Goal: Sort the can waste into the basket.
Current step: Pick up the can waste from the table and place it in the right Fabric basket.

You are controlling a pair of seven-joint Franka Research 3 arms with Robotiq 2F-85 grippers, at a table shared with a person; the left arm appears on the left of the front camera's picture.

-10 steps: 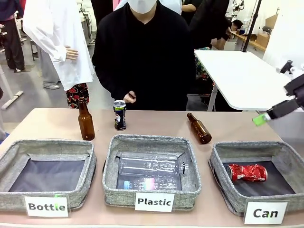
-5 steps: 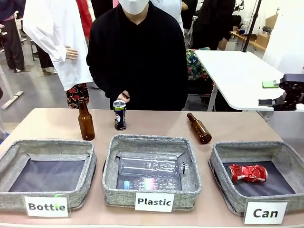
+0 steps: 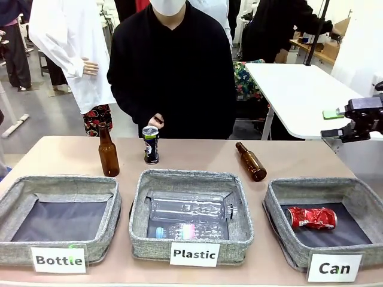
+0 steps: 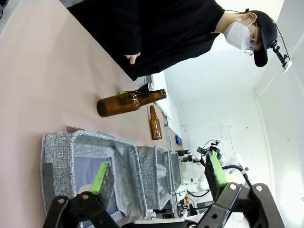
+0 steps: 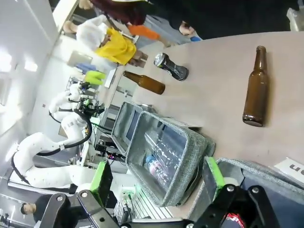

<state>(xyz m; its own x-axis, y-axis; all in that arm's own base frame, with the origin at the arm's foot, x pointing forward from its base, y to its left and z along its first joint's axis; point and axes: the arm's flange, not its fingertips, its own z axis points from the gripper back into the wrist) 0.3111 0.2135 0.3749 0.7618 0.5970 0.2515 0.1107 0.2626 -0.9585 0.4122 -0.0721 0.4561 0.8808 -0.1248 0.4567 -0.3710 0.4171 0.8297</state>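
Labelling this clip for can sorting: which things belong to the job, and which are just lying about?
Job: red can, black can, Can basket.
Lying about: upright brown bottle, lying brown bottle, Plastic basket with clear bottles, Bottle basket.

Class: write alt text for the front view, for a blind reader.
A red can lies in the Can basket, beside the Plastic basket and Bottle basket on a table; a black can stands near a person's hand. The right gripper hovers open at right.

Front cam: robot side, facing across table [image 3: 197, 156]. Wrist cams rolled sideways, low; all share upright brown bottle [image 3: 108, 152].
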